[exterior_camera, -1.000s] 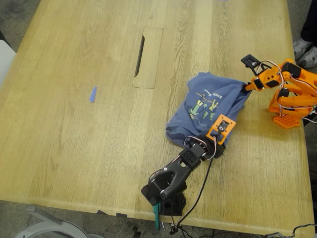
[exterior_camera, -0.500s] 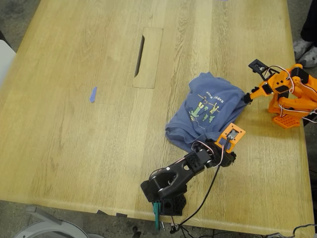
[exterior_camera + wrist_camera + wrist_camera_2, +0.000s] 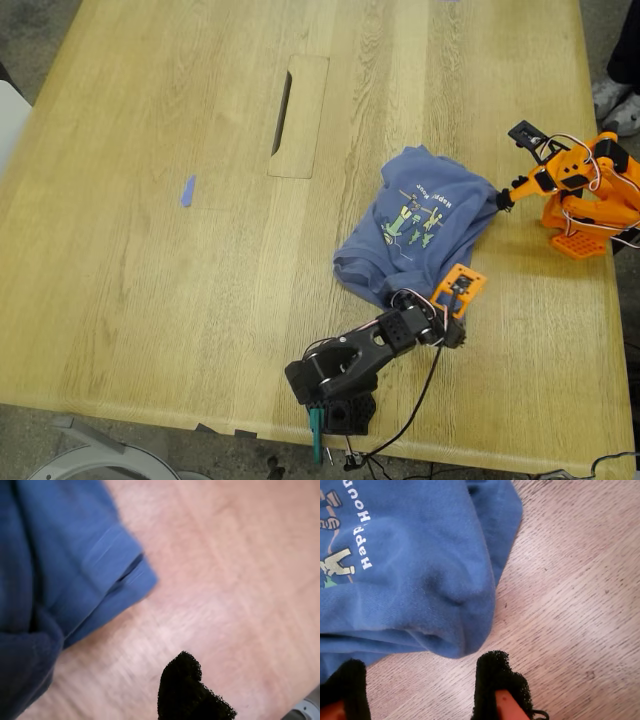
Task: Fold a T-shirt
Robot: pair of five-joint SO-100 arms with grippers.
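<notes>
Found T-shirt (image 3: 425, 225) bunched on worktop (image 3: 150, 250) btw. both arms. Held my second end effector (image 3: 420, 680) w/ jaws apart, empty, hem just ahead. Couldn't tell re my first end effector (image 3: 452, 320), beside opposite edge.

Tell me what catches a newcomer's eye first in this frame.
A crumpled slate-blue cotton T-shirt with a cartoon chest print lies bunched on the pale wooden table, right of centre in the exterior view. An orange arm and a black arm flank it, neither hand holding cloth.
</notes>
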